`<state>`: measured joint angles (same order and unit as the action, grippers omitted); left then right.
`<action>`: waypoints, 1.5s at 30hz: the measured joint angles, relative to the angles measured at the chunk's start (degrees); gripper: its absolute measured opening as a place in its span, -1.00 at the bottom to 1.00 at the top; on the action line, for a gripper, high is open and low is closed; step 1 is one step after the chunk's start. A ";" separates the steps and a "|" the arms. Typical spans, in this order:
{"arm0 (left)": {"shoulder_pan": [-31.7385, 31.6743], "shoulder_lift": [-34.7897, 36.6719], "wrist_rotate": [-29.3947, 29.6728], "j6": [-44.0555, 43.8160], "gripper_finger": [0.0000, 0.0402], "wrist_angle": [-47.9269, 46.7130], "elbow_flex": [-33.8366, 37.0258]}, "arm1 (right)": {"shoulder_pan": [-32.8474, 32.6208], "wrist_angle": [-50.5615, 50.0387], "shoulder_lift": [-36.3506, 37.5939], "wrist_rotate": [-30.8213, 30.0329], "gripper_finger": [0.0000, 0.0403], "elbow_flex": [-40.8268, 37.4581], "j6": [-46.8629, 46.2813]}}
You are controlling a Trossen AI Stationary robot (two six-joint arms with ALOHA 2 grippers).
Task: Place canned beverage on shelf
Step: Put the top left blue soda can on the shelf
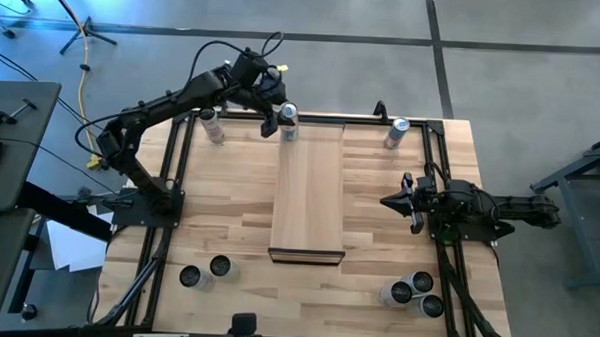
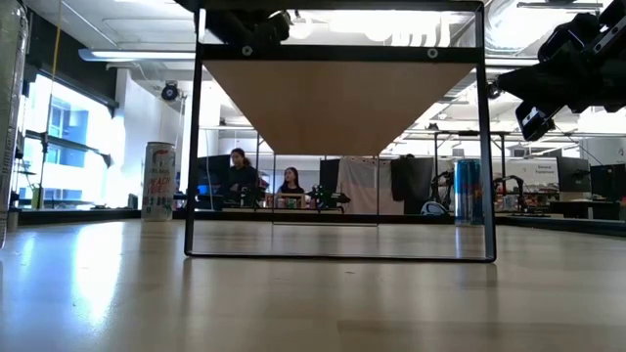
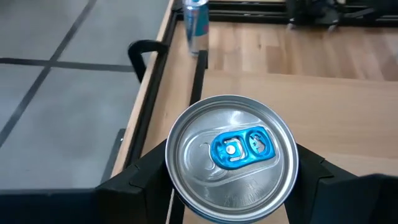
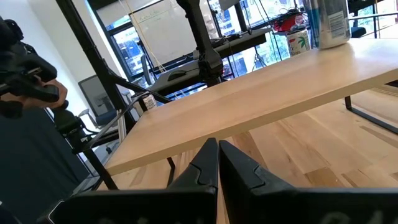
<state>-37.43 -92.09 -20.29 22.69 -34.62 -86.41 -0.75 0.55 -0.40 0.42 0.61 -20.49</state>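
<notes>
left wrist view: can (image 3: 231, 157) between left hand (image 3: 231, 186) fingers

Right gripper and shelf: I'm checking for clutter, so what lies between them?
In the high view, only bare tabletop lies between the shut right gripper and the shelf; no can stands there.

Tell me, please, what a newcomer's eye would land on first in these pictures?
Probably the silver can with the blue tab, gripped between the left claw's fingers at the far end of the long wooden shelf. The right claw waits shut beside the shelf, and more cans cluster at the table's near corners.
</notes>
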 joint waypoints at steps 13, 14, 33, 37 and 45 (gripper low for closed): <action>1.10 0.00 2.56 -1.09 -0.03 0.71 0.00 | 0.00 0.00 0.00 0.00 -1.00 0.02 0.00; 1.17 0.00 2.56 -1.07 -0.03 1.17 0.00 | 0.00 0.01 0.00 -0.02 -1.00 0.00 0.00; 1.53 0.00 2.32 -1.61 0.08 1.49 0.00 | 0.00 0.01 0.00 0.00 -1.00 0.02 0.00; 1.53 0.00 2.32 -1.58 0.15 1.41 0.00 | 0.00 0.00 0.00 -0.01 -1.00 0.00 -0.01; 1.53 0.00 2.35 -1.58 0.19 1.38 0.00 | 0.00 0.00 0.00 0.00 -1.00 0.00 -0.01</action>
<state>-35.90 -92.09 -17.95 21.10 -33.23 -86.41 -0.75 0.55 -0.40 0.42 0.61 -20.50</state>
